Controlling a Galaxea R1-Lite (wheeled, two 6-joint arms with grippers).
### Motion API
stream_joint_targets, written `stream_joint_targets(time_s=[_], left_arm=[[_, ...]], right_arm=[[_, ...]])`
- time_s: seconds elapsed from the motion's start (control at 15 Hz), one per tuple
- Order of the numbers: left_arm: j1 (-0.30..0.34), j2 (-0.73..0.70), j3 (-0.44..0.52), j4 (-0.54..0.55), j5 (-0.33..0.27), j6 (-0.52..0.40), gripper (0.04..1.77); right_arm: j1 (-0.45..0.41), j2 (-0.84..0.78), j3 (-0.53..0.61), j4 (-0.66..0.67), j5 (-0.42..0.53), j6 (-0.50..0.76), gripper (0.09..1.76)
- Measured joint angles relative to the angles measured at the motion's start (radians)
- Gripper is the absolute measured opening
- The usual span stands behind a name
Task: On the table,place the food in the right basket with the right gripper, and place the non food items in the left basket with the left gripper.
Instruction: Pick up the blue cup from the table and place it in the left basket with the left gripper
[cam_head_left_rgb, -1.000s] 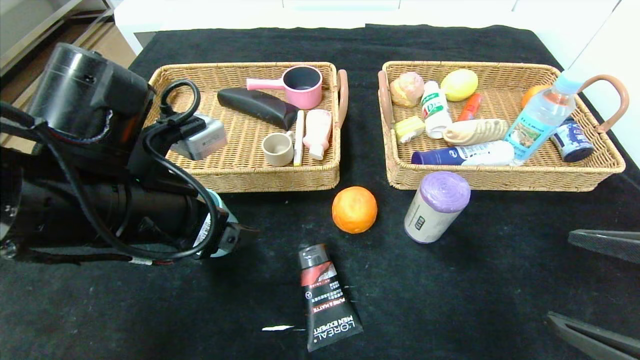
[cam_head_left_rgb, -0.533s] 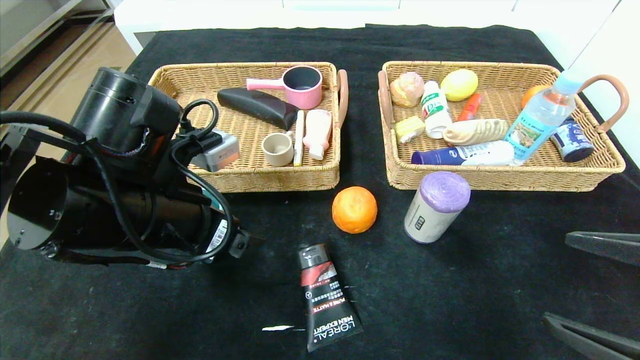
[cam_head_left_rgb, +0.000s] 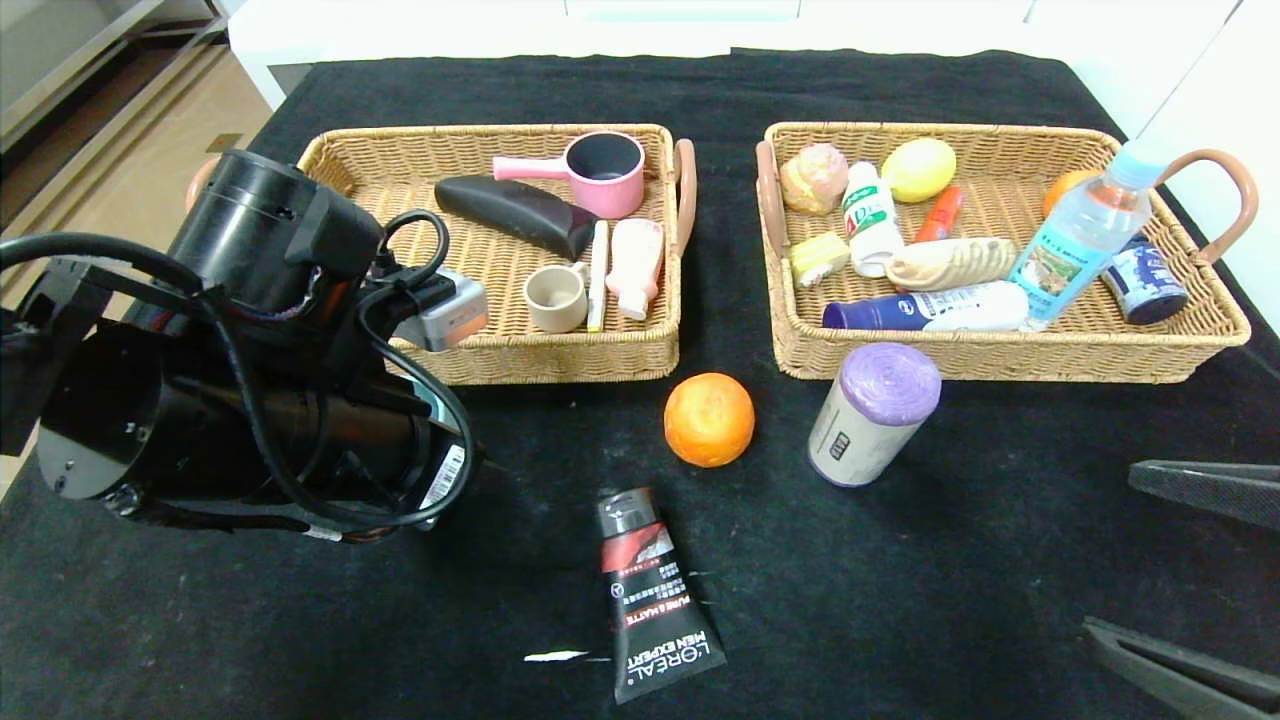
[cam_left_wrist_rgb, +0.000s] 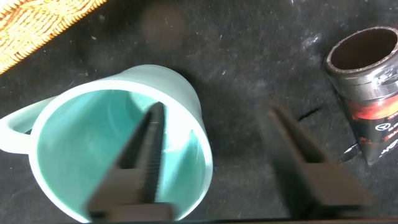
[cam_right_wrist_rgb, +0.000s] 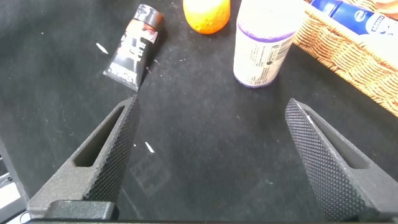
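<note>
Teal ceramic mug (cam_left_wrist_rgb: 118, 146) stands upright on the black table cloth (cam_head_left_rgb: 900, 560), just in front of the left wicker basket (cam_head_left_rgb: 500, 355), and the left gripper (cam_left_wrist_rgb: 211, 158) straddles its wall: one finger (cam_left_wrist_rgb: 140, 158) reaches down inside the cup, the other hangs outside over the cloth. The jaws are partly apart and I cannot tell whether they press the rim. From the head view the bulky black arm hides most of the mug.

A black tube of face wash (cam_head_left_rgb: 652, 592) lies flat nearby, its cap (cam_left_wrist_rgb: 364, 56) pointing toward the baskets. A round orange (cam_head_left_rgb: 709, 419) sits on the cloth between the two baskets' front edges, and a white canister with a purple lid (cam_head_left_rgb: 873, 412) leans just in front of the right wicker basket (cam_head_left_rgb: 1000, 362).

The right gripper (cam_right_wrist_rgb: 211, 162) hangs wide apart and empty high above the cloth at the table's right front, well away from the orange.
</note>
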Motion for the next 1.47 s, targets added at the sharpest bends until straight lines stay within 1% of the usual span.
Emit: stream_joint_targets(time_s=[0.13,0.2,0.27,1.07,1.13,1.27,1.47], left_arm=[[0.000,0.007,-0.002,0.003,0.001,0.003,0.76],[0.000,0.009,-0.003,0.003,0.002,0.003,0.37],[0.000,0.009,-0.003,0.000,0.002,0.005,0.20],[-0.001,0.016,-0.008,0.011,0.003,0.001,0.20],[-0.001,0.013,-0.011,0.021,0.004,0.002,0.20],[-0.002,-0.008,-0.022,0.074,0.003,0.000,0.19],[-0.006,-0.063,-0.046,0.113,0.007,-0.002,0.19]], right_arm=[[0.006,0.000,0.005,0.001,0.001,-0.001,1.70],[0.008,0.000,0.006,0.001,0.000,0.000,1.70],[0.011,-0.001,0.007,0.001,0.000,0.001,1.70],[0.013,0.006,0.018,0.001,0.000,-0.013,1.70],[0.013,0.007,0.019,0.002,0.000,-0.014,1.70],[0.014,0.007,0.020,0.002,0.000,-0.014,1.70],[0.014,0.009,0.020,0.001,0.000,-0.013,1.70]])
